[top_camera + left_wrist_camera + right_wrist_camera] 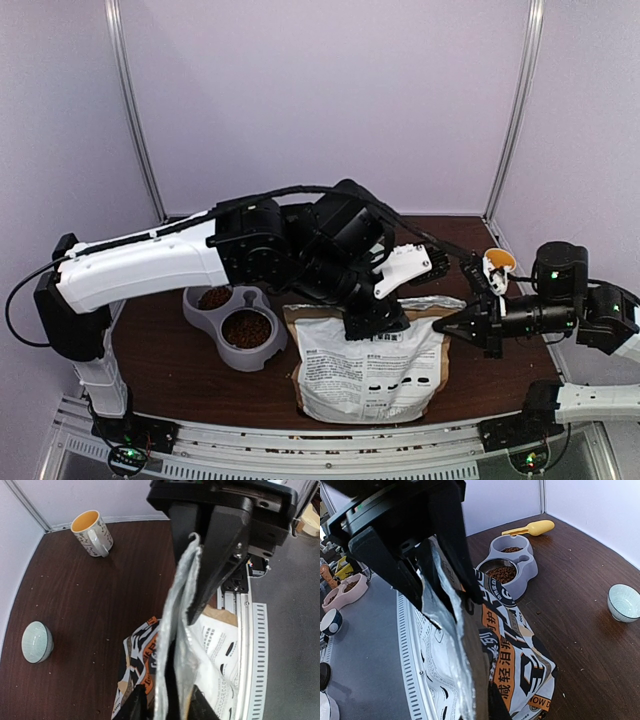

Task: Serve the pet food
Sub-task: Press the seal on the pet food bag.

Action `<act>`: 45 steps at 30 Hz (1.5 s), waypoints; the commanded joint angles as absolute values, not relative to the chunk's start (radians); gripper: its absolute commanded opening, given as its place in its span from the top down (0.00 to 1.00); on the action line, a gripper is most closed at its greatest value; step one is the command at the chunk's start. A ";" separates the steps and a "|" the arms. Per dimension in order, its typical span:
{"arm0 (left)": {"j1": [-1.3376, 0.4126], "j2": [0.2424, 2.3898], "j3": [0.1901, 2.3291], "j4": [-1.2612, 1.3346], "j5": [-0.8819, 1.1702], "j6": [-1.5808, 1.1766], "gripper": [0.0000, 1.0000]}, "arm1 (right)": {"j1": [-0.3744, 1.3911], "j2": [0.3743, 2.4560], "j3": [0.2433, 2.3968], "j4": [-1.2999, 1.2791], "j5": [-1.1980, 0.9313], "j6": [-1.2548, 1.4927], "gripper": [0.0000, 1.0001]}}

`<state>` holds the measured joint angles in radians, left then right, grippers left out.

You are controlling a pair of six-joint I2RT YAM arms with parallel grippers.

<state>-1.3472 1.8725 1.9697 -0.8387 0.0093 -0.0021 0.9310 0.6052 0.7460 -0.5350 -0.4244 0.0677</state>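
The pet food (pixel 246 328) is dark-brown kibble lying in both wells of a grey double bowl (pixel 268 350); it also shows in the right wrist view (pixel 501 573). The silver-white printed bag (pixel 370 375) stands at the table's front, its top edge pulled taut between both grippers. My left gripper (pixel 375 322) is shut on the top edge near its middle, and its fingers clamp the silvery lip in the left wrist view (pixel 165 707). My right gripper (pixel 447 325) is shut on the bag's right top corner (pixel 480 705). The bag's contents are hidden.
A mug with an orange inside (pixel 497 265) stands at the back right, also in the left wrist view (pixel 92 532). A small pale-teal bowl (pixel 624 602) sits on the dark wooden table (pixel 180 370). A yellow scoop (pixel 530 529) lies behind the double bowl.
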 commanded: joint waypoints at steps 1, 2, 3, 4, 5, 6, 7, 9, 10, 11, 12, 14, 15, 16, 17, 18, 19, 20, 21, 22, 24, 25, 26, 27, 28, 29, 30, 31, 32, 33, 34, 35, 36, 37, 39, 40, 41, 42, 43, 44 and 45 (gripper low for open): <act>-1.345 1.862 1.962 -0.802 -0.013 0.000 0.80 | 0.931 0.563 0.761 -0.322 -0.453 0.095 1.00; -1.345 1.860 1.958 -0.800 -0.014 0.000 0.88 | 0.931 0.560 0.759 -0.317 -0.453 0.096 0.99; -1.345 1.858 1.955 -0.798 -0.015 -0.001 0.92 | 0.931 0.553 0.756 -0.311 -0.451 0.098 0.95; -1.345 1.856 1.951 -0.798 -0.017 -0.002 0.96 | 0.931 0.545 0.751 -0.304 -0.449 0.099 0.91; -1.345 1.855 1.950 -0.798 -0.017 -0.003 0.99 | 0.932 0.538 0.745 -0.297 -0.447 0.099 0.87; -1.345 1.854 1.947 -0.798 -0.017 -0.004 1.00 | 0.932 0.529 0.739 -0.288 -0.447 0.100 0.85; -1.345 1.853 1.945 -0.798 -0.017 -0.006 1.00 | 0.931 0.522 0.731 -0.279 -0.445 0.101 0.83; -1.345 1.850 1.945 -0.798 -0.017 -0.008 1.00 | 0.931 0.512 0.720 -0.263 -0.445 0.102 0.79; -1.345 1.849 1.943 -0.798 -0.019 -0.009 1.00 | 0.930 0.510 0.716 -0.258 -0.448 0.103 0.79; -1.345 1.849 1.943 -0.798 -0.019 -0.009 1.00 | 0.930 0.510 0.713 -0.256 -0.451 0.103 0.78; -1.345 1.848 1.944 -0.798 -0.019 -0.009 1.00 | 0.930 0.513 0.711 -0.256 -0.456 0.102 0.78; -1.345 1.846 1.943 -0.794 -0.019 -0.010 1.00 | 0.930 0.517 0.708 -0.262 -0.465 0.098 0.78; -1.345 1.847 1.942 -0.792 -0.020 -0.010 1.00 | 0.930 0.518 0.708 -0.268 -0.471 0.093 0.77; -1.345 1.847 1.942 -0.792 -0.020 -0.011 1.00 | 0.930 0.518 0.707 -0.277 -0.477 0.086 0.76; -1.345 1.847 1.942 -0.791 -0.020 -0.011 1.00 | 0.930 0.518 0.706 -0.288 -0.479 0.080 0.74; -1.345 1.847 1.942 -0.790 -0.021 -0.011 1.00 | 0.930 0.518 0.704 -0.300 -0.479 0.074 0.71; -1.345 1.847 1.942 -0.791 -0.023 -0.011 1.00 | 0.930 0.515 0.704 -0.311 -0.481 0.069 0.69; -1.345 1.847 1.942 -0.790 -0.025 -0.011 1.00 | 0.930 0.512 0.703 -0.320 -0.486 0.065 0.67; -1.345 1.846 1.941 -0.790 -0.027 -0.012 1.00 | 0.930 0.510 0.699 -0.325 -0.493 0.063 0.65; -1.345 1.845 1.941 -0.790 -0.028 -0.012 1.00 | 0.930 0.508 0.693 -0.327 -0.500 0.061 0.63; -1.345 1.845 1.940 -0.790 -0.030 -0.012 1.00 | 0.930 0.512 0.688 -0.324 -0.506 0.063 0.61; -1.345 1.845 1.940 -0.791 -0.029 -0.013 1.00 | 0.930 0.519 0.688 -0.324 -0.504 0.062 0.60; -1.345 1.845 1.940 -0.791 -0.030 -0.012 1.00 | 0.930 0.525 0.689 -0.328 -0.494 0.061 0.60; -1.345 1.844 1.940 -0.789 -0.031 -0.014 1.00 | 0.930 0.532 0.689 -0.329 -0.489 0.058 0.59; -1.345 1.843 1.938 -0.787 -0.032 -0.014 1.00 | 0.930 0.539 0.690 -0.331 -0.487 0.057 0.59; -1.345 1.840 1.935 -0.785 -0.032 -0.015 1.00 | 0.930 0.547 0.690 -0.333 -0.486 0.057 0.59; -1.345 1.838 1.933 -0.783 -0.031 -0.015 1.00 | 0.930 0.555 0.694 -0.338 -0.488 0.058 0.59; -1.345 1.835 1.930 -0.779 -0.031 -0.016 1.00 | 0.930 0.562 0.694 -0.342 -0.489 0.059 0.60; -1.345 1.833 1.925 -0.776 -0.031 -0.017 1.00 | 0.930 0.564 0.695 -0.343 -0.489 0.060 0.62; -1.345 1.830 1.921 -0.773 -0.033 -0.017 1.00 | 0.930 0.565 0.693 -0.340 -0.489 0.062 0.65; -1.345 1.826 1.917 -0.770 -0.032 -0.017 1.00 | 0.930 0.560 0.689 -0.337 -0.489 0.064 0.67; -1.345 1.825 1.914 -0.767 -0.034 -0.017 1.00 | 0.929 0.557 0.686 -0.333 -0.486 0.064 0.68; -1.345 1.823 1.912 -0.766 -0.035 -0.017 1.00 | 0.930 0.552 0.686 -0.332 -0.482 0.066 0.70; -1.345 1.822 1.911 -0.766 -0.035 -0.017 1.00 | 0.930 0.549 0.685 -0.331 -0.478 0.067 0.72; -1.345 1.822 1.910 -0.765 -0.035 -0.017 1.00 | 0.930 0.545 0.683 -0.332 -0.476 0.069 0.76; -1.345 1.822 1.910 -0.763 -0.035 -0.016 1.00 | 0.930 0.546 0.681 -0.332 -0.474 0.069 0.78; -1.345 1.822 1.909 -0.760 -0.035 -0.015 1.00 | 0.930 0.548 0.683 -0.335 -0.473 0.069 0.79; -1.345 1.822 1.908 -0.756 -0.034 -0.015 1.00 | 0.930 0.551 0.683 -0.337 -0.471 0.069 0.81; -1.345 1.822 1.908 -0.754 -0.035 -0.015 1.00 | 0.930 0.553 0.684 -0.337 -0.472 0.069 0.84; -1.345 1.822 1.908 -0.751 -0.034 -0.015 1.00 | 0.929 0.556 0.683 -0.336 -0.472 0.069 0.87; -1.345 1.822 1.908 -0.749 -0.033 -0.015 1.00 | 0.930 0.560 0.684 -0.337 -0.474 0.068 0.89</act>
<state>-1.3540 1.8545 1.9244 -0.8005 -0.0002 -0.0097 0.9306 0.5560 0.6926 -0.3447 -0.4721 0.0734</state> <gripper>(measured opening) 0.009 0.145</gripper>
